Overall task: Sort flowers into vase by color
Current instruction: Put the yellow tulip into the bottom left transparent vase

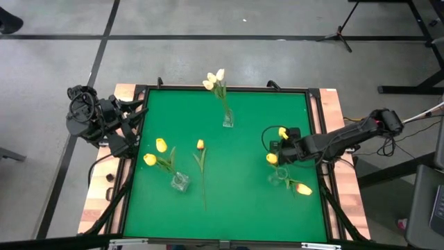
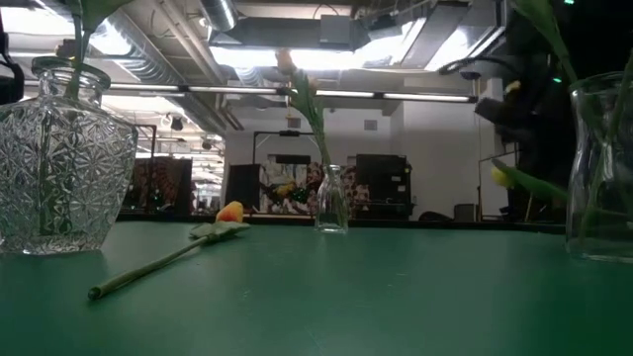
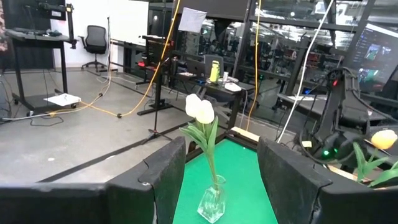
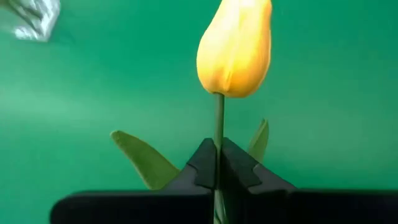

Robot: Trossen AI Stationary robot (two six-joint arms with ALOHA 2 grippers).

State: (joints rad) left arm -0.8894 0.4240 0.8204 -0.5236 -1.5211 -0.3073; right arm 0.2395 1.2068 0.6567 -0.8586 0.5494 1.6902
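Note:
My right gripper (image 1: pixel 282 142) is shut on a yellow-orange tulip (image 4: pixel 234 46), whose head (image 1: pixel 283 132) pokes out on the gripper's far side, just beyond the right-hand glass vase (image 1: pixel 279 177). That vase holds two tulips (image 1: pixel 272 158), (image 1: pixel 303 188). White tulips (image 1: pixel 216 80) stand in a small clear vase (image 1: pixel 227 119) at the far middle. Two yellow tulips (image 1: pixel 161 144) stand in a cut-glass vase (image 1: pixel 180 182). One orange-yellow tulip (image 1: pixel 200 144) lies flat on the green table. My left gripper (image 3: pixel 221 180) waits open at the table's far left corner. My right gripper pinches the tulip's thin stem (image 4: pixel 219 134) between its two fingers, a short way below the head. The fingers slant down from the table's right side and lie across the stem. The head stands clear of the table; the lower stem is hidden behind the fingers.
The green table top (image 1: pixel 243 208) is bare in its near middle, and a wooden border (image 1: pixel 340 139) runs along its right side. The lying tulip's stem (image 1: pixel 204 187) reaches toward the near edge. Lab furniture fills the room beyond the table.

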